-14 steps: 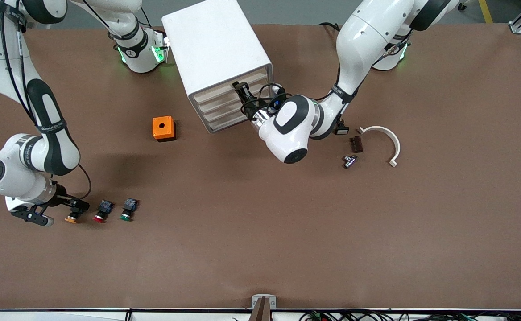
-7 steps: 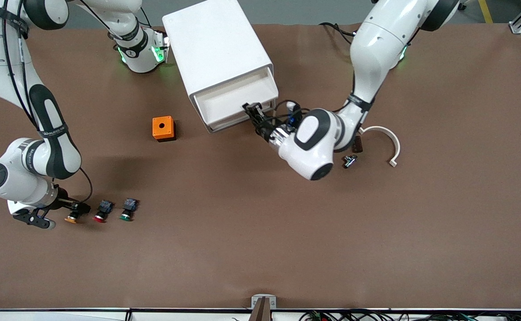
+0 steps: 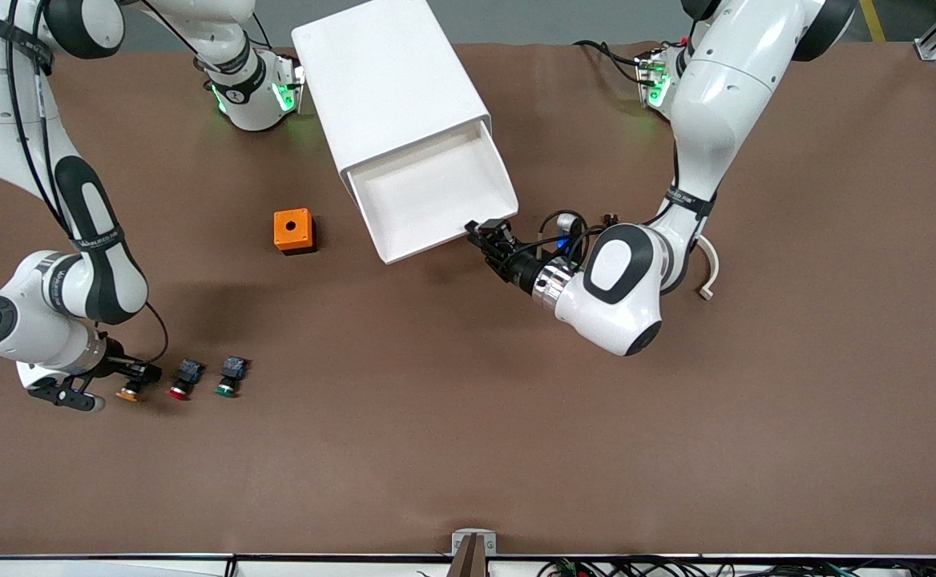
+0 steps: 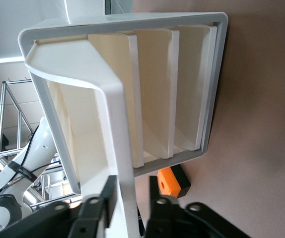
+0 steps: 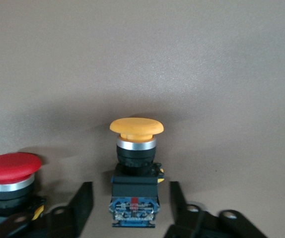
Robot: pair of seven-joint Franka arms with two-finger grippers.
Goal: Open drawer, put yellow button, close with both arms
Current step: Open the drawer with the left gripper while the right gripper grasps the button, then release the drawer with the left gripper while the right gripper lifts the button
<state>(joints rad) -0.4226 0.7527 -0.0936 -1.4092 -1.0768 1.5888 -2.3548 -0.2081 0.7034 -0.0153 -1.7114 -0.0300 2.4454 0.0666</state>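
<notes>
The white cabinet [image 3: 388, 80] stands near the robots' bases. Its top drawer [image 3: 436, 192] is pulled far out and shows an empty white tray. My left gripper [image 3: 490, 236] is open at the drawer's front edge. In the left wrist view the drawer's front lip [image 4: 117, 99] passes between the jaws of my left gripper [image 4: 132, 186]; one finger touches it and the other stands off. The yellow button [image 3: 129, 393] stands on the table at the right arm's end. My right gripper [image 3: 138, 378] is open and low, its jaws on either side of the button's body [image 5: 136, 148] without touching.
A red button [image 3: 179, 389] and a green button [image 3: 227, 387] stand in a row beside the yellow one; the red one [image 5: 11, 171] is close to one right finger. An orange box [image 3: 292, 230] lies beside the cabinet. A white curved piece [image 3: 708, 268] lies by the left arm.
My left gripper has moved toward the front camera and drawn the top drawer from shut to far out. My right gripper has stayed around the yellow button.
</notes>
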